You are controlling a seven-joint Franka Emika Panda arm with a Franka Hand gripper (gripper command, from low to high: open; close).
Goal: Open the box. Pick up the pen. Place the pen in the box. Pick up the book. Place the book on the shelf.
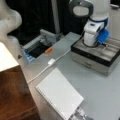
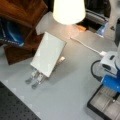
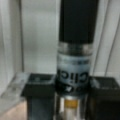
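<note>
My pincer (image 3: 72,100) sits low inside the wide flat box (image 1: 93,56), a case with silver-grey sides and a beige interior split into long compartments; in both front views my wrist hangs directly over it. The box stands open, compartments exposed, so the opening step reads as complete.

In the wrist view the slim black pen (image 3: 75,50) with its short silvery printed section stands between my two dark fingers (image 3: 40,97), which close on it from either side. I am therefore clenched on the pen. Pale compartment walls run behind it, so the pen is within or just above a compartment. I cannot tell whether its tip touches the floor.

Step in hand, by my judgement: placing the pen in the box. The pick-up is done; release is not.

Requirement for the move at hand: the pen's long axis must align with a compartment, and my fingers must clear the dividers when parting.

The large white spiral-bound notebook (image 1: 60,96) is propped at a slant on a small metal stand on the grey table (image 1: 100,95), well apart from the box. The dark brown wooden shelf (image 1: 13,92) with its pale cream top stands at a front view's left, near the notebook. A white cable with a small plug (image 1: 51,62) crosses the table between them.
</note>
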